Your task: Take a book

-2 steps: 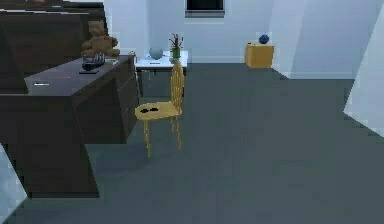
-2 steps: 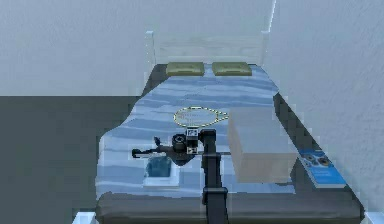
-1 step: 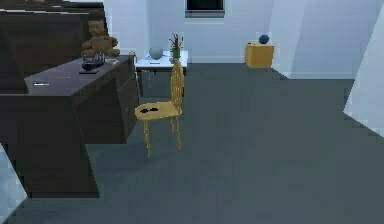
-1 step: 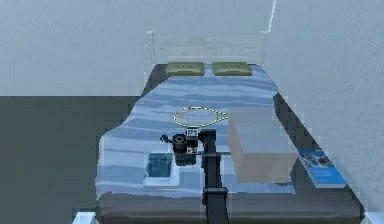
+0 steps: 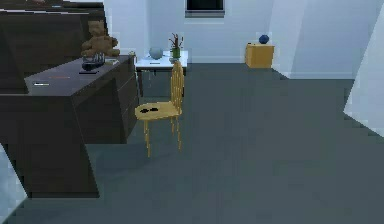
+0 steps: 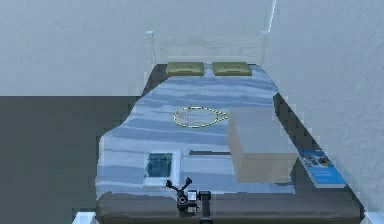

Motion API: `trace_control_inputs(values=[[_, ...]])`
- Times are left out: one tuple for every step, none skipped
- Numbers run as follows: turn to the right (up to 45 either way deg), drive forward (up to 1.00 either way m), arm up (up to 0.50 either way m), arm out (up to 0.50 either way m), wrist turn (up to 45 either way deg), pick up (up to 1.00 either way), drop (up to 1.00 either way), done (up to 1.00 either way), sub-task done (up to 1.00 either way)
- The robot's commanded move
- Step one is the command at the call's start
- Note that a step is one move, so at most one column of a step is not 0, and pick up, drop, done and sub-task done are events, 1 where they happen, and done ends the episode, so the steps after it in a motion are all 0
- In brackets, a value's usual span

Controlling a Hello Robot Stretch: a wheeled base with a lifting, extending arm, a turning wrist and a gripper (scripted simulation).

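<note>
The jaws stand open, and the gripper point(image 6: 176, 187) holds nothing; its far end sits at the foot of the bed point(image 6: 130, 140), with bedding right behind it. Just beyond lies a flat blue-and-white thing, probably a book point(image 6: 160, 165); whether the gripper touches it is unclear. A second blue book point(image 6: 318, 166) lies at the bed's edge on the arm side view's right, beside a large beige box point(image 6: 262, 146). The arm point(image 6: 202, 206) is cut off by the bottom edge.

Arm point(image 6: 203, 208) short, just above the bottom edge; jaws leftward
</note>
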Motion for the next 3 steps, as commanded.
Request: trace_control_inputs(values=[[0.0, 0.0, 0.0, 0.0, 0.0, 1.0, 0.0, 0.0, 0.0], [0.0, 0.0, 0.1, 0.0, 0.0, 0.0, 0.0, 0.0, 0.0], [0.0, 0.0, 0.0, 0.0, 0.0, 0.0, 0.0, 1.0, 0.0]])
